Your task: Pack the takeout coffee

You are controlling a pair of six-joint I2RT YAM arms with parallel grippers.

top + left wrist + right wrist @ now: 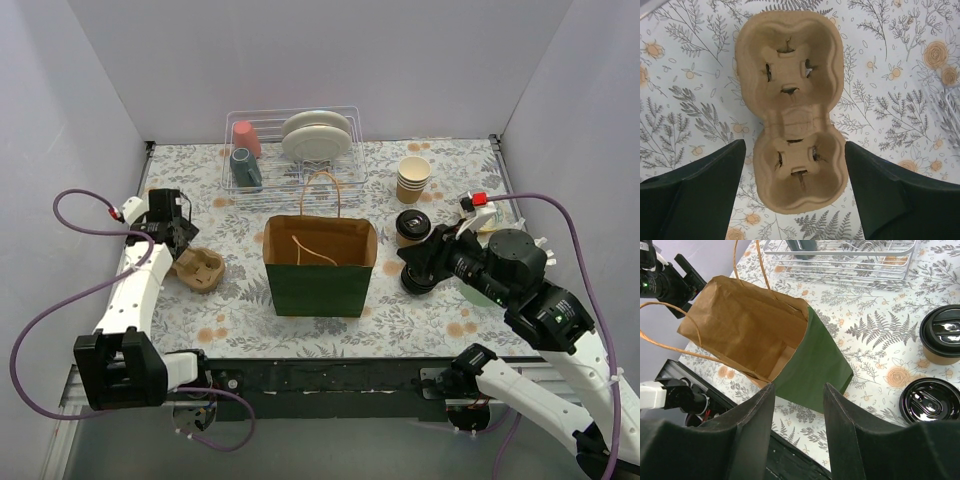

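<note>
Fingers of the left gripper stand apart, straddling the near end of a moulded pulp cup carrier that lies flat on the bench; nothing is clamped, though the gap on either side is small. Right gripper fingers also stand apart with nothing between them, hanging above the bench beside the green paper bag. Bag stands upright, mouth open, handles up, middle of the bench. Takeout coffee, brown cup with black lid on, sits upright to the bag's right, near it but not touching. Loose black lid lies flat just in front of the cup. Stack of lidless cups behind and right of the bag; dish rack directly behind it. Judgement on handling: paper wall thin and likely to crush under a hard squeeze; whether it is filled I cannot tell. Lid is slick plastic and may pop off. Best hold looks like mid-wall below the lid rim, kept upright.
</note>
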